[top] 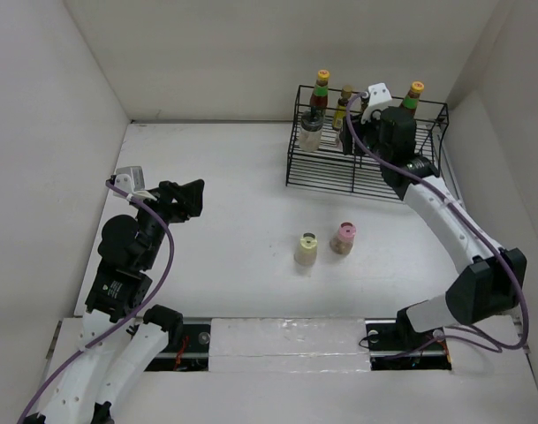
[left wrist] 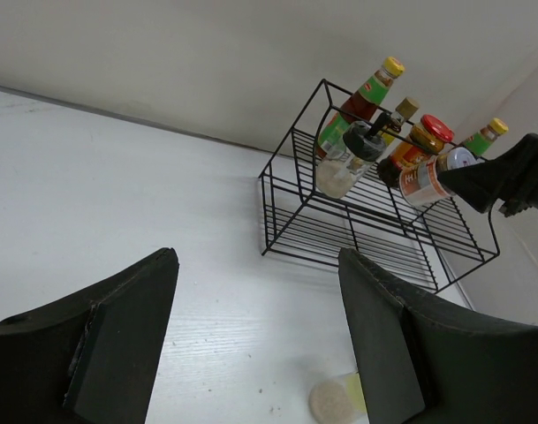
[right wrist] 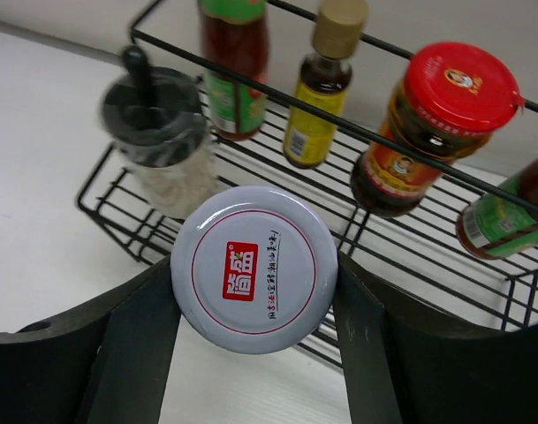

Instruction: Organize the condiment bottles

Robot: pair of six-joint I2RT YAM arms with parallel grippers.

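My right gripper point(top: 368, 112) is at the black wire rack point(top: 326, 177), shut on the silver-lidded jar point(right wrist: 253, 252). The jar is tilted, lid up toward the wrist, at the rack's upper shelf. In the right wrist view the rack holds a grey-capped shaker point(right wrist: 158, 141), a red sauce bottle point(right wrist: 235, 71), a small tan-capped bottle point(right wrist: 320, 88), a red-lidded jar point(right wrist: 436, 124) and a green-labelled bottle point(right wrist: 507, 216). A cream shaker point(top: 306, 249) and a pink-capped shaker point(top: 344, 238) stand on the table in front of the rack. My left gripper point(top: 187, 196) is open and empty at the left.
White walls close the table in at the back, left and right. The rack stands against the back right corner. The left wrist view shows the rack point(left wrist: 295, 230), the held jar point(left wrist: 425, 181) and the cream shaker point(left wrist: 332, 402) low between its fingers.
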